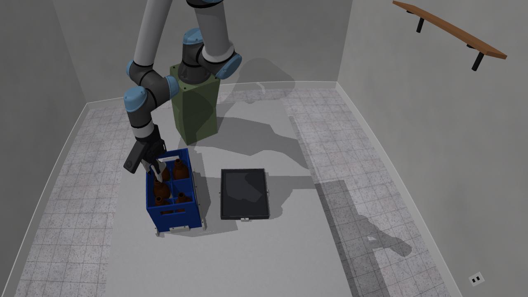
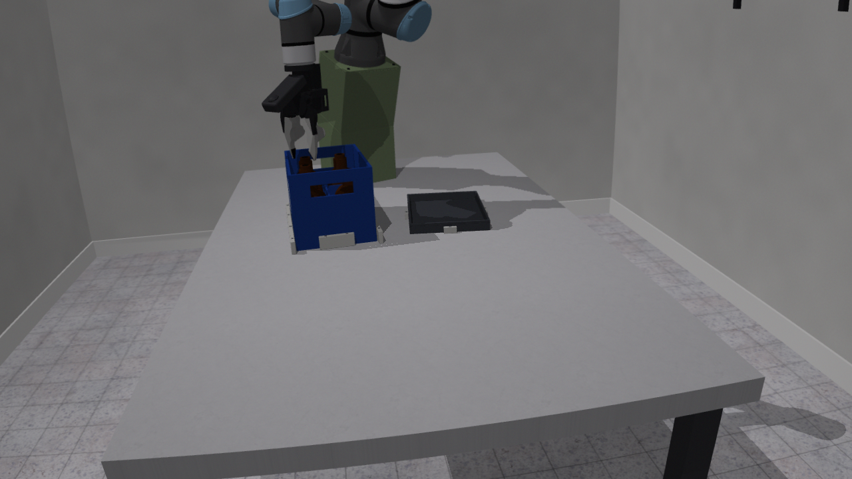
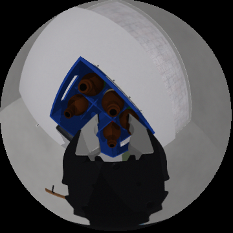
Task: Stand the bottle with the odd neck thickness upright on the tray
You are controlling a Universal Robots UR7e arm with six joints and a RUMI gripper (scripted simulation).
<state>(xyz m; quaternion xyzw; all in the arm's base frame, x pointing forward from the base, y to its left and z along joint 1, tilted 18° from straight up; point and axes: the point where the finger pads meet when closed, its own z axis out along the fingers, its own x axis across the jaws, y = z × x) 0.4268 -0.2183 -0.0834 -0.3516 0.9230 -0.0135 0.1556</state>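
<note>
The blue crate holds five brown bottles upright. They are at back left, back right, middle left, front left and front right. The middle right compartment is empty. I cannot tell which neck differs. My gripper is partly open and empty, fingertips just above the middle left bottle's mouth. The black tray is empty, right of the crate.
Small pale blocks stand along the crate's base, and another is at the tray's front. The crate's walls and dividers surround the bottles. The green pedestal stands behind the crate.
</note>
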